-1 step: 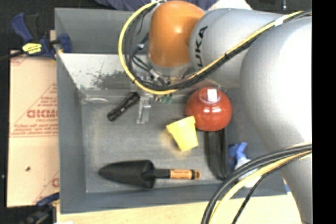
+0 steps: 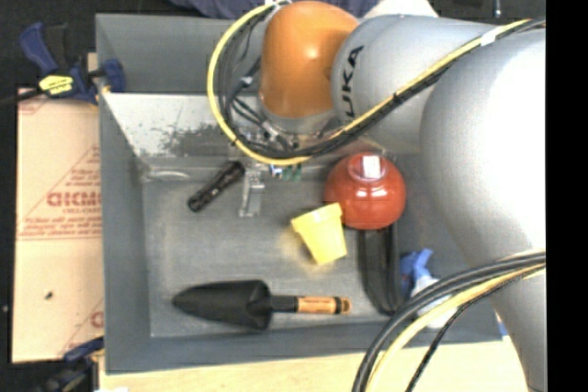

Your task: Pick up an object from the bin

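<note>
Camera view looks down on the KUKA arm (image 2: 441,96), which fills the right side and ends in an orange wrist cover (image 2: 299,60) ringed by yellow cable, hanging over the far middle of the grey metal bin (image 2: 124,225). Below the cover the fingers (image 2: 251,196) point down at bare bin floor close to the far wall. Nothing shows between them, but from this angle it cannot be told whether they are parted or closed.

A black garden trowel with an orange handle (image 2: 253,305) is the largest loose thing, and it lies flat along the near wall. A red round thing with a white patch on top (image 2: 365,191) sits just to the view's right of the fingers (partly under the arm). A yellow cup (image 2: 321,234) lies tipped on its side, touching the red thing's lower left. A black loop (image 2: 377,275) runs down from under the red thing.

Nearest the fingers is a short black stick, marker-like (image 2: 215,186), which lies aslant just to their left in the view. A small blue thing (image 2: 418,264) peeks out beside the arm.
</note>
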`<state>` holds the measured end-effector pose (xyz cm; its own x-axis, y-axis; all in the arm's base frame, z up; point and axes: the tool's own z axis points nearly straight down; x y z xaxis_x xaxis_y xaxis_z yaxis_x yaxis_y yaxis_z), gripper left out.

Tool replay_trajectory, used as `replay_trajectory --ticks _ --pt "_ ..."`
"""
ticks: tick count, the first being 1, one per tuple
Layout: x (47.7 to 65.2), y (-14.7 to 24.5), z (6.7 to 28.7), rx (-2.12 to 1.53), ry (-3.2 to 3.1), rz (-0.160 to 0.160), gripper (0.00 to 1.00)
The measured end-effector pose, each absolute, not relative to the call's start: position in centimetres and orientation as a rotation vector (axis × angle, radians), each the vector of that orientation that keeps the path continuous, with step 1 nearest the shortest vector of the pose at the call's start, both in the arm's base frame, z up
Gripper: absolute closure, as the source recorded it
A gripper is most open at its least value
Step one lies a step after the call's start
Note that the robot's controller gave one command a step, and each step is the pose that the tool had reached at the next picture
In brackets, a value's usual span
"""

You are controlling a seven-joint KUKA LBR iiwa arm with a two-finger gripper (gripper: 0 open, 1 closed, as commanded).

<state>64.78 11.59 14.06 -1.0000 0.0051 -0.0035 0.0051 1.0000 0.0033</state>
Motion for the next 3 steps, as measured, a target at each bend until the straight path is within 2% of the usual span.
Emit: replay_trajectory --ticks 1,2,3 --pt "64.6 6.9 12.9 -0.014 3.136 0.002 0.0" --pt "62.5 8.7 24.3 -0.086 3.125 0.006 0.0" --pt "63.9 5.0 12.2 0.007 3.139 0.004 0.0"
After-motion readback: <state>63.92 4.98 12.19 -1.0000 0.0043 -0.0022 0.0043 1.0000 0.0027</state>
